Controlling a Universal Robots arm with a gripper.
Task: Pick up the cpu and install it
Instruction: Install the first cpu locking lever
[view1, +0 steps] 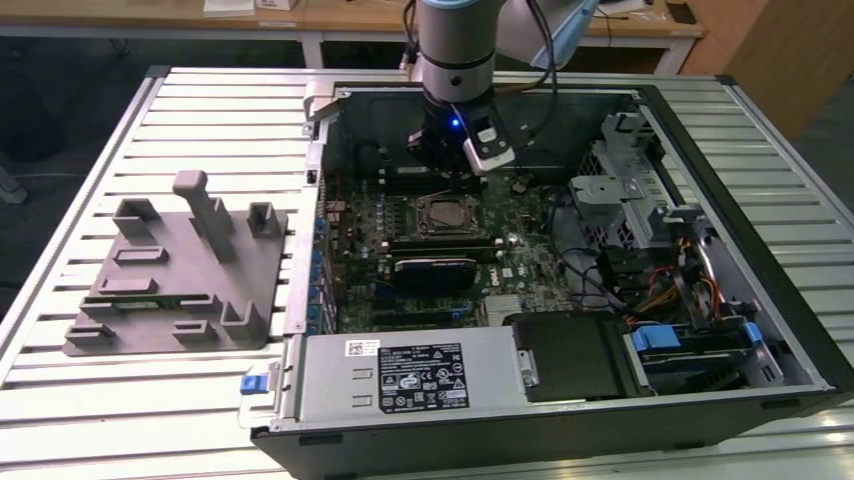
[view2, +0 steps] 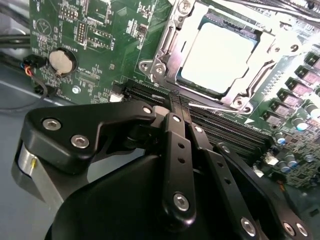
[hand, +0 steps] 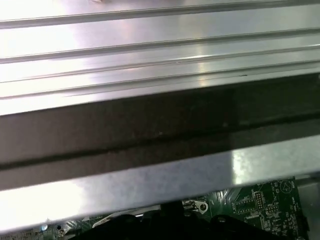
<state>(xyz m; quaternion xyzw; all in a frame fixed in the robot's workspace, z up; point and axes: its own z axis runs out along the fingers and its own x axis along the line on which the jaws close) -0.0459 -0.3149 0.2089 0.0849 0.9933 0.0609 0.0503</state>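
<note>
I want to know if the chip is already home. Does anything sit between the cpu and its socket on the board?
Nothing visible does. The cpu already lies inside the socket frame, silver top up, with the gripper just beside the socket, holding nothing.

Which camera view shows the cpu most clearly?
The second wrist view: the cpu lies large and bright in its socket on the motherboard. The exterior view shows it small and distant.

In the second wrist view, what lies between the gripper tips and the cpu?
In the second wrist view, the gripper is apart from the cpu; between them lie black memory slots and the socket's metal frame.
</note>
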